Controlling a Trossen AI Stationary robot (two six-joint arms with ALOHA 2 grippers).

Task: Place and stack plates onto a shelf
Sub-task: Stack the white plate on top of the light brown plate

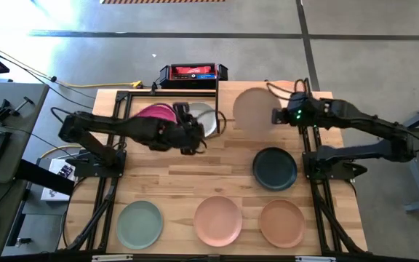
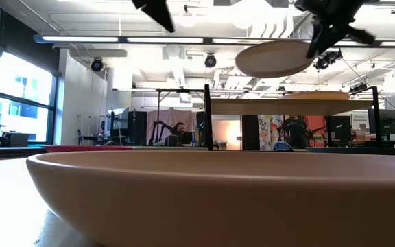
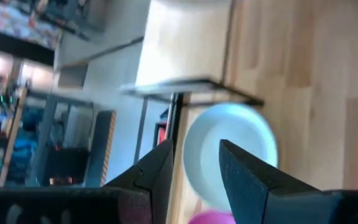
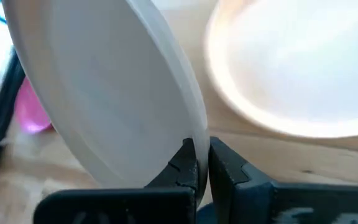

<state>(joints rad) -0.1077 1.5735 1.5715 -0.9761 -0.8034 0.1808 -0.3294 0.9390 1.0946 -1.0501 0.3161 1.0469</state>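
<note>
1. The magenta plate (image 1: pixel 154 113) is a vivid pink-purple; the light grey plate (image 1: pixel 202 118) beside it is pale and plain.
2. The beige plate (image 1: pixel 254 109) is a dull sandy tone.
3. The dark teal plate (image 1: pixel 274 168) is near black-green.
4. Sage green plate (image 1: pixel 140 224), pink plate (image 1: pixel 218 220) and peach plate (image 1: pixel 282 223) are soft pastels.
5. The worktop (image 1: pixel 188 178) is light striped wood.
6. Both arms are black.

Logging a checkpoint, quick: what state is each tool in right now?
Left tool: part open, empty, above the grey plate.
Right tool: closed on a beige plate's rim.
</note>
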